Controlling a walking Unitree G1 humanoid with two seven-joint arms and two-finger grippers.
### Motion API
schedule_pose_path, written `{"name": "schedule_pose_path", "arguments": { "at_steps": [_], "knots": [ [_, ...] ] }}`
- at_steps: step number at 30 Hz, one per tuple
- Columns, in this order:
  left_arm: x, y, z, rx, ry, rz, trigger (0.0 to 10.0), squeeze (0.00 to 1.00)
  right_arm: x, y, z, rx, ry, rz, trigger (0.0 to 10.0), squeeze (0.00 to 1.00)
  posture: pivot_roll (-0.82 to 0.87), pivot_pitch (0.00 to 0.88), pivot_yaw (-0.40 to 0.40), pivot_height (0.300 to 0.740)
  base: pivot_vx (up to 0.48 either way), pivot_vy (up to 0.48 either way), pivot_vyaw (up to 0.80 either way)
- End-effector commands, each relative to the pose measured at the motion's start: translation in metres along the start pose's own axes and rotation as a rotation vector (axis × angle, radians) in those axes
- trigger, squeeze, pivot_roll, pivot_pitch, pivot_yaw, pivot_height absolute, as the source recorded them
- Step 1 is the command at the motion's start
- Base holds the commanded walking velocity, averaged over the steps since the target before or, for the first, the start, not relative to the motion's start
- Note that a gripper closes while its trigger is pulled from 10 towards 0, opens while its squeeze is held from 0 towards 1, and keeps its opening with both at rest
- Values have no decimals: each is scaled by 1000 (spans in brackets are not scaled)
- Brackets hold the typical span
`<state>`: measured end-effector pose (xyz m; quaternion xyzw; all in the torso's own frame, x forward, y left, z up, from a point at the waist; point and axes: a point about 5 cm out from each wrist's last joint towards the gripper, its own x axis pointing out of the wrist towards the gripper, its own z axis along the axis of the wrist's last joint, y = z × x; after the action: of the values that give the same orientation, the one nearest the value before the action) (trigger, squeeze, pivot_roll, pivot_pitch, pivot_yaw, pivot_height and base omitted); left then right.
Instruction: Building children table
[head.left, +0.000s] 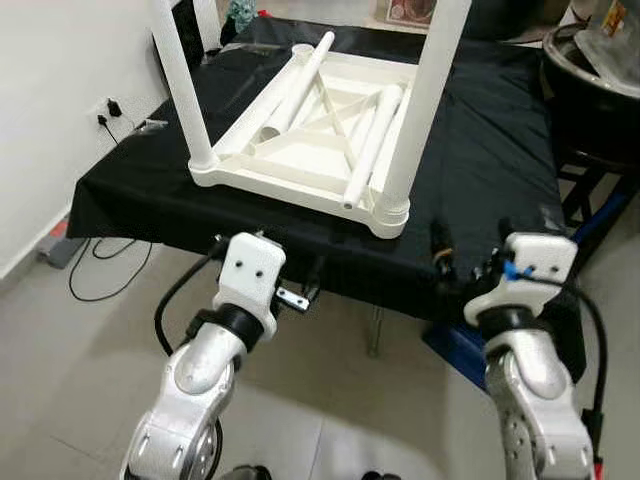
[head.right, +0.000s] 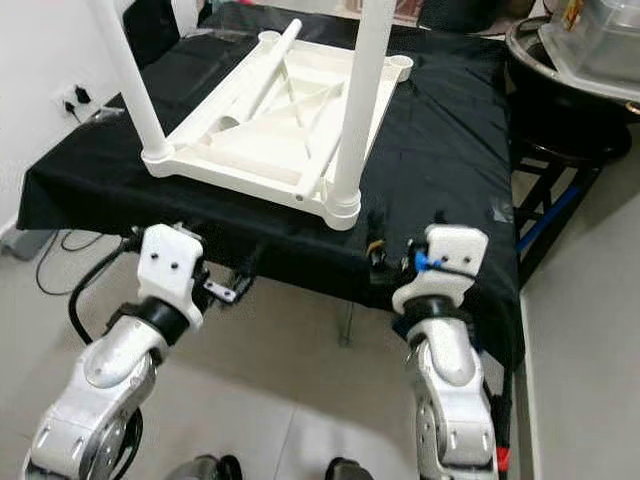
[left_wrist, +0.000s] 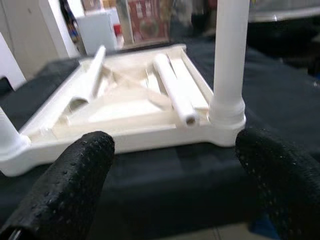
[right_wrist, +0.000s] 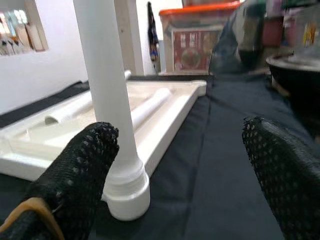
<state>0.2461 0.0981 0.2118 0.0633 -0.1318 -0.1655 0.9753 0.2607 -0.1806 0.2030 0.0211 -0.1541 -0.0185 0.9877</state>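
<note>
A white children's table (head.left: 300, 160) lies upside down on a black-cloth-covered table (head.left: 480, 160). Two white legs stand upright in its near corners, one on the left (head.left: 182, 85) and one on the right (head.left: 425, 110). Two loose legs (head.left: 300, 85) (head.left: 374, 140) lie inside the underside frame. Both grippers hover at the cloth's front edge, below and short of the white table. My left gripper (left_wrist: 175, 165) is open, facing the near side between the two upright legs. My right gripper (right_wrist: 180, 170) is open, with the near right leg (right_wrist: 107, 100) just ahead beside one finger.
A large dark pot (head.left: 590, 95) sits on a stand to the right, with a clear plastic box (head.right: 590, 40) above it. A wall socket with plugs (head.left: 108, 110) and a cable on the floor (head.left: 100, 265) lie to the left. A blue object (head.left: 455, 345) rests under the table.
</note>
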Motion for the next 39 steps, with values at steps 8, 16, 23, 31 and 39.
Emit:
{"name": "schedule_pose_path", "arguments": {
  "at_steps": [8,16,23,31,39],
  "knots": [
    [0,1,-3,21,11,3,10000,0,6,-25,9,32,-30,-115,10000,0,100,93,-13,740,290,0,0],
    [4,1,-1,32,0,0,10000,0,17,-74,34,-85,-135,-346,10000,0,98,95,-10,740,296,0,0],
    [6,11,1,22,3,74,10000,0,21,-95,40,-161,-132,-469,10000,0,106,102,-13,740,82,0,0],
    [6,12,3,8,0,77,10000,0,24,-117,46,-178,-149,-562,10000,0,105,110,-12,740,0,0,0],
    [14,23,24,38,-74,122,10000,0,30,-124,55,-164,-183,-569,10000,0,110,117,-14,740,0,0,0]
  ]
}}
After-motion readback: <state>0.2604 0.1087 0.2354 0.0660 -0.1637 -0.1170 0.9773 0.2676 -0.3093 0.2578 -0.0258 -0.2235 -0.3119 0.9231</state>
